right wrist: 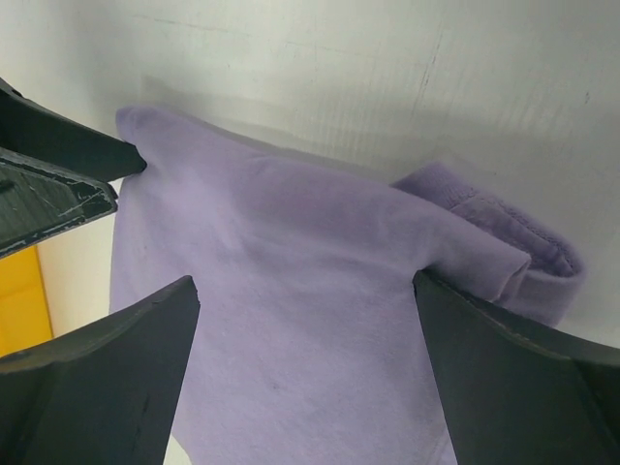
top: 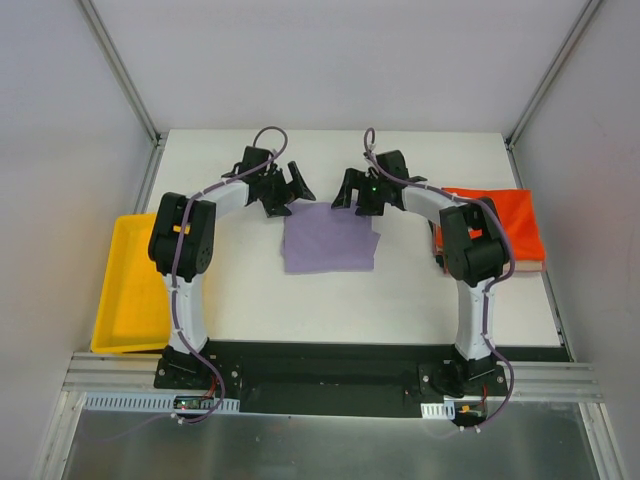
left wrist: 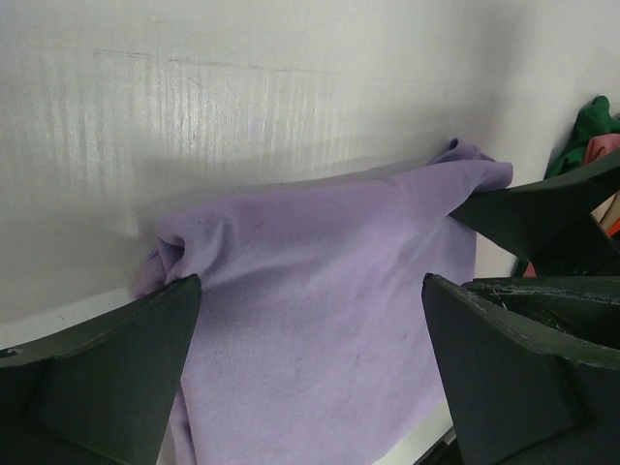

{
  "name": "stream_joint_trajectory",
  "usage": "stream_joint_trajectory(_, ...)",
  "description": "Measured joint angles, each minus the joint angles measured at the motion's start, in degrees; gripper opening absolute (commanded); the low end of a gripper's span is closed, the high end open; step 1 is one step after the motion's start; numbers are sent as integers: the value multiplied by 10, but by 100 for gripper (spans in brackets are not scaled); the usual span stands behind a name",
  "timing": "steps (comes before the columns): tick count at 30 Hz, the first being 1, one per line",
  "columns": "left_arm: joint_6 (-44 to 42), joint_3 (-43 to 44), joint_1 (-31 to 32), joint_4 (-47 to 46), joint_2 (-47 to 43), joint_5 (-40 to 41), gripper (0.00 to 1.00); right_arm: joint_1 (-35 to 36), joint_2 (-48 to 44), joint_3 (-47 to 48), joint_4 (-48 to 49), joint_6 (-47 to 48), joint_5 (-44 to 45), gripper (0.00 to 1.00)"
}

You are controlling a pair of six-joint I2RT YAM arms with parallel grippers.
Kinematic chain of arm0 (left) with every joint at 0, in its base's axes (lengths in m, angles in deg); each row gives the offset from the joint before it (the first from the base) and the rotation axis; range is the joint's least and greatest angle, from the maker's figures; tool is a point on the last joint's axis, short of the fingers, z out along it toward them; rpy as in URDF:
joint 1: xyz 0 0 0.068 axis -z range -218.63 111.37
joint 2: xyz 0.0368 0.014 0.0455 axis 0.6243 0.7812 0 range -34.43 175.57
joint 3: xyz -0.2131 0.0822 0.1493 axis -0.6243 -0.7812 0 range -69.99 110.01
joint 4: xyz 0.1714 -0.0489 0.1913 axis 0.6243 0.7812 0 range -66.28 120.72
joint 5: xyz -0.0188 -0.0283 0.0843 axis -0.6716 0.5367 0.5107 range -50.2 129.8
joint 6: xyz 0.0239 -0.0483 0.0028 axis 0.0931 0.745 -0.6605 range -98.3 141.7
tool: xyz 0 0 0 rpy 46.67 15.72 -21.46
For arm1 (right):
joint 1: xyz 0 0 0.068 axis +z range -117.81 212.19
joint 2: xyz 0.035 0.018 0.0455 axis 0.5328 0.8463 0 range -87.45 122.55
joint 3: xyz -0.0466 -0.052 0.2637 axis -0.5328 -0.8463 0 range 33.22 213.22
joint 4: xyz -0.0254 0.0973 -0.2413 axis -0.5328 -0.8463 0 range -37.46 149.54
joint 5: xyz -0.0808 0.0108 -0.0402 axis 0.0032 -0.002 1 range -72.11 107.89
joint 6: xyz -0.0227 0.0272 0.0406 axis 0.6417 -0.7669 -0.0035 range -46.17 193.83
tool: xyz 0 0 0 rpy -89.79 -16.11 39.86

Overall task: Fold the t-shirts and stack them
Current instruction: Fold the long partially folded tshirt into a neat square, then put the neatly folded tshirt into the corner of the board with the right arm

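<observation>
A folded lilac t-shirt (top: 328, 240) lies flat on the middle of the white table. My left gripper (top: 288, 188) is open over its far left corner, and the shirt (left wrist: 320, 320) fills the gap between the jaws. My right gripper (top: 360, 192) is open over its far right corner, with the shirt (right wrist: 300, 320) between its jaws too. Neither holds cloth. A folded orange-red shirt (top: 505, 228) lies at the right edge on top of a stack.
A yellow tray (top: 130, 285) sits at the table's left edge. The left wrist view shows green and pink cloth (left wrist: 589, 131) at its right edge. The table's back wall is close behind both grippers.
</observation>
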Motion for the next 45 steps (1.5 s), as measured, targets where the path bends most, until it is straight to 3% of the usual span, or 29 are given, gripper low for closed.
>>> stream_joint_trajectory(6, -5, -45, 1, -3, -48, 17, 99, 10, -56, -19, -38, 37, 57, 96)
stream_joint_trajectory(10, -15, -107, 0, 16, -146, 55, 99, 18, -211, -84, -38, 56, 124, 96)
stream_joint_trajectory(14, -23, -169, 0, 27, -294, 93, 99, 20, -418, -207, 49, 17, 198, 96)
stream_joint_trajectory(18, -24, -237, 0, 29, -438, 127, 99, -4, -505, -295, 110, -25, 198, 96)
stream_joint_trajectory(22, -11, -351, 0, 37, -548, 155, 99, -11, -451, -289, 46, -32, 183, 96)
stream_joint_trajectory(28, 21, -499, 0, 124, -650, 210, 99, 25, -333, -244, -84, -24, 207, 96)
stream_joint_trajectory(37, 28, -525, 0, 146, -695, 227, 99, 65, -157, -97, -153, -15, 225, 97)
stream_joint_trajectory(45, 28, -525, 0, 146, -661, 230, 99, 88, -96, -75, -187, -15, 259, 99)
